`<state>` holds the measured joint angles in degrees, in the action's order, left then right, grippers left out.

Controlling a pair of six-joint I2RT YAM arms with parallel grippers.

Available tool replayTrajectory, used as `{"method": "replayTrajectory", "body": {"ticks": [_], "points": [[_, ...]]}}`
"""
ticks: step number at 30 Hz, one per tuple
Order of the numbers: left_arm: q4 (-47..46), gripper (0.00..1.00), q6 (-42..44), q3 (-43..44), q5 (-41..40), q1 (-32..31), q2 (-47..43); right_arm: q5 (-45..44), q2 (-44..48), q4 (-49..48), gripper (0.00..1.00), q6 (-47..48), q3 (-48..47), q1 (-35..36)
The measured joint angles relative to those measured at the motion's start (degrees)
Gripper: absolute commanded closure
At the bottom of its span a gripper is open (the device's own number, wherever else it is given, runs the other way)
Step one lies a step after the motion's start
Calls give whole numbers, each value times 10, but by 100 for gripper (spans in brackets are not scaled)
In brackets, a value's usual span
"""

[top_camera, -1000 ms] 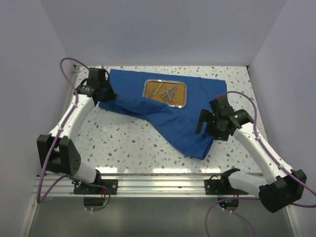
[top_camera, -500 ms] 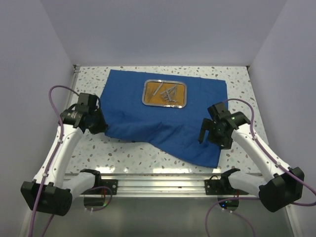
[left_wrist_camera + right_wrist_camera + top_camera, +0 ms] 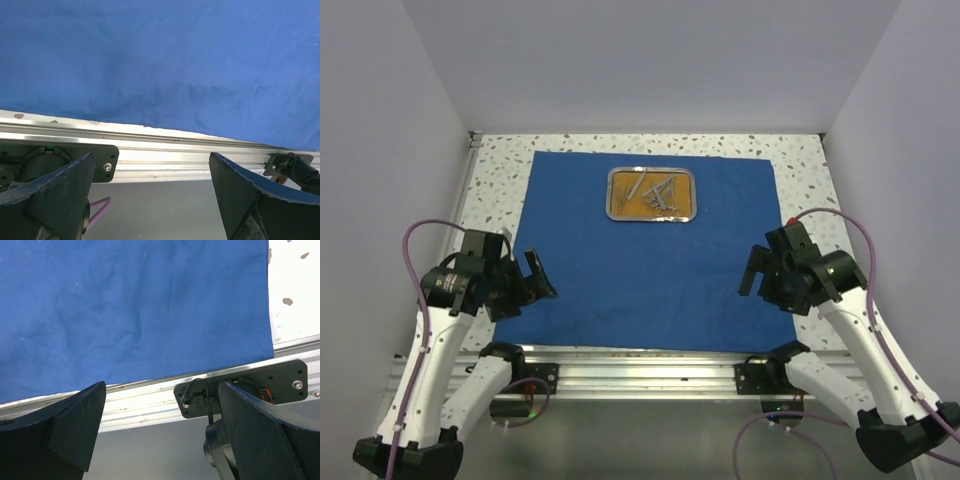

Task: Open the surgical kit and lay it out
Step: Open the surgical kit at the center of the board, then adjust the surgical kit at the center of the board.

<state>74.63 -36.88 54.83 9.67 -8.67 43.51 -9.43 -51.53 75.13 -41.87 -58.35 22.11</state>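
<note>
Two pairs of fingers stand wide open, and neither holds anything. The left fingers (image 3: 537,272) hang over the 8 o'clock edge of the blue cloth wrap (image 3: 650,265). The right fingers (image 3: 752,270) hang over its 4 o'clock edge. In each wrist view only cloth and the metal rail (image 3: 640,362) show between the two dark fingertips, so nothing is gripped.

The cloth wrap lies spread out flat on the speckled table (image 3: 495,190) as one large rectangle with a few soft wrinkles. Its near edge, at 6 o'clock, reaches the rail where the arm bases are bolted. In the right wrist view the near right corner of the cloth lies flat, with bare table just beside it.

The steel tray (image 3: 623,207) sits on the cloth toward 12 o'clock, well apart from both arms, and its inside is orange-brown. Several slim silver instruments (image 3: 658,193) lie crossed inside the tray. I cannot tell which one is which, because they are too small.
</note>
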Motion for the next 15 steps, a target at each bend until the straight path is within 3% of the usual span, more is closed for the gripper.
{"method": "replayTrajectory", "body": {"ticks": [6,15], "points": [[-23,1,6,30,-31,0,103,16,-22,-30,2,-4,0,0],[-186,1,60,146,-57,8,339,20,-237,-151,2,22,-138,-35]]}}
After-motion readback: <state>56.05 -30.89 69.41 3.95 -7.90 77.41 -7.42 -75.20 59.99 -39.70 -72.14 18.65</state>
